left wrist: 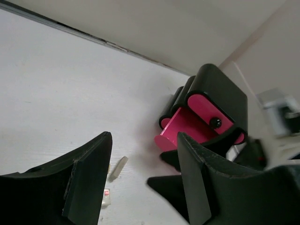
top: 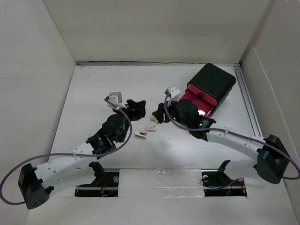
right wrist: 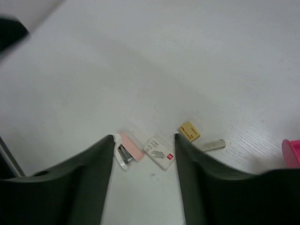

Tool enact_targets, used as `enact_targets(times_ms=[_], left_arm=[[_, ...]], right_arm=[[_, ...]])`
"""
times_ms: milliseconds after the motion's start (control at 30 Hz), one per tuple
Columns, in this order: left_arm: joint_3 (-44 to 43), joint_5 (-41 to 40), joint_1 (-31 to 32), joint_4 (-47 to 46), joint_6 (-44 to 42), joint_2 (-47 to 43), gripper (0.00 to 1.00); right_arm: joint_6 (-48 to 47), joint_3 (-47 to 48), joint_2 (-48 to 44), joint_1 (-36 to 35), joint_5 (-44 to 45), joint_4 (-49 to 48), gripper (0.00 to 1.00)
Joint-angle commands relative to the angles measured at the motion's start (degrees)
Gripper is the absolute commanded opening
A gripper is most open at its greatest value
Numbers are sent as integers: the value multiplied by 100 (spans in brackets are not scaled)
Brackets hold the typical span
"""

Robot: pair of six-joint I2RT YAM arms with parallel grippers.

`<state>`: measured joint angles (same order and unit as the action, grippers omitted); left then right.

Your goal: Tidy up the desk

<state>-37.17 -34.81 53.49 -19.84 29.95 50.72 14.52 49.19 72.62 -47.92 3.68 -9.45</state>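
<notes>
The left tool (left wrist: pixel 143 140) hangs with its jaws apart, gripping nothing. The right tool (right wrist: pixel 144 138) is the same, above a pink stapler (right wrist: pixel 131 148), white card (right wrist: pixel 159 152) and yellow block (right wrist: pixel 190 131) lying loose on the white table (top: pixel 93 84) that spreads beneath both arms. Far right, a black box (top: pixel 213 82) has one pink drawer (left wrist: pixel 180 127) pulled out; I cannot tell what it holds.

Nothing can be read anywhere; the white card (right wrist: pixel 158 152) carries grey print and a red mark, both too blurred.
</notes>
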Motion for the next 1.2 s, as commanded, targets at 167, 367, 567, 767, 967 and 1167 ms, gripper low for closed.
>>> enact_targets(times_ms=[167, 367, 567, 767, 967, 1167], left_arm=[[192, -421, -41, 418, 10, -1318, 53], [245, -431, -94, 823, 19, -2118, 56], [473, -553, -94, 823, -33, -2716, 58], [526, -685, -94, 902, -78, -2778, 59], [561, -633, -94, 823, -130, -2743, 59], [535, -597, -94, 841, -113, -2585, 60]], right_arm=[[-652, 1127, 2113, -665, -817, -30, 79], [-941, 1812, 3117, -727, -1150, 310, 86], [-899, 2173, 3706, -903, -1151, 470, 81], [-723, 2201, 4058, -1088, -966, 559, 75], [-565, 1823, 3804, -1202, -413, 445, 73], [-503, 1339, 3602, -1202, -78, 374, 56]])
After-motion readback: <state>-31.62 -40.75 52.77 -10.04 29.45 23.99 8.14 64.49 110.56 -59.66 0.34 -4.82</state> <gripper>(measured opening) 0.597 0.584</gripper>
